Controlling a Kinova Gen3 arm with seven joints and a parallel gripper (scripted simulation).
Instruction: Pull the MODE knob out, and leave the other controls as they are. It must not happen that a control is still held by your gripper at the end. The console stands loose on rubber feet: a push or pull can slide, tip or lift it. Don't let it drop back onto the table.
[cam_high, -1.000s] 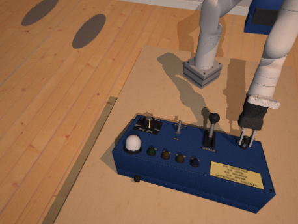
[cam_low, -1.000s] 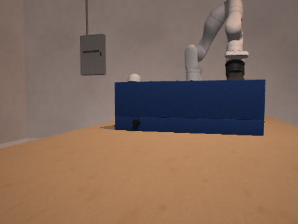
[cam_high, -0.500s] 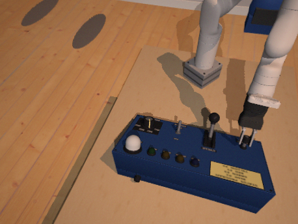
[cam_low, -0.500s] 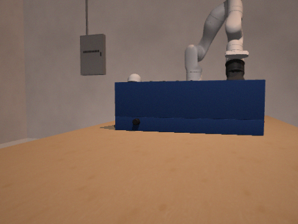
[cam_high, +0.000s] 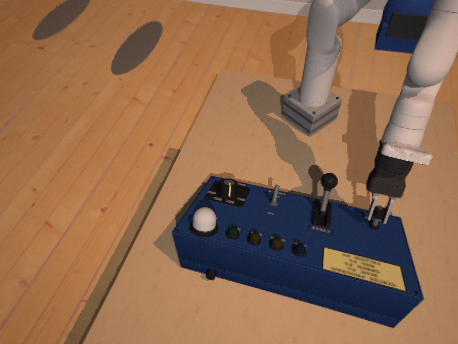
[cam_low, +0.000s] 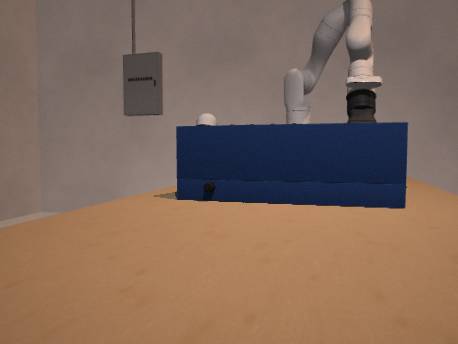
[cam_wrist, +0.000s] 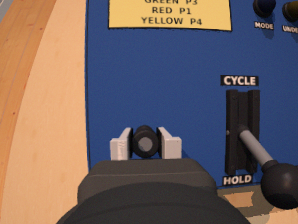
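Gripping the small dark MODE knob (cam_wrist: 144, 141) between its two pale fingers, the hand (cam_high: 380, 214) stands straight above the far right corner of the blue console (cam_high: 280, 260), near the yellow label plate (cam_high: 364, 269). The grasp seems done; the pull outward is under way, and the knob has risen a little. The console is a smooth box with hard edges, resting on the matte tan tabletop (cam_high: 150, 310). The knob looks like a short round cylinder, probably slippery. The ball-topped lever (cam_high: 328, 181), the white dome button (cam_high: 204, 220) and the row of round lamps (cam_high: 254, 237) appear untouched.
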